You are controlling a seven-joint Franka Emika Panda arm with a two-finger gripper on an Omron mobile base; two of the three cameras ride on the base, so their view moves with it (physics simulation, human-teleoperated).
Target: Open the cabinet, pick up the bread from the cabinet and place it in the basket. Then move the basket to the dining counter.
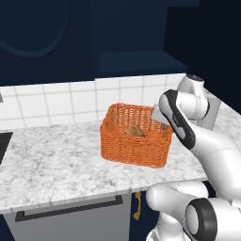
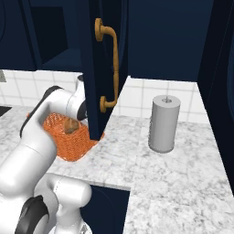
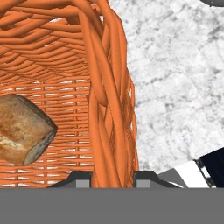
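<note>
The orange woven basket stands on the marbled counter under the open navy cabinet. The tan-brown bread lies inside it. My gripper is at the basket's right side wall, one fingertip inside and one outside the rim, both pressed against the weave. In the left base view my wrist covers that right rim. The cabinet door with its brass handle hangs open in front of the basket.
A grey paper towel roll stands on the counter to the right of the open door. A grey drawer front with a black bar handle sits below the counter edge. A dark sink edge is at far left.
</note>
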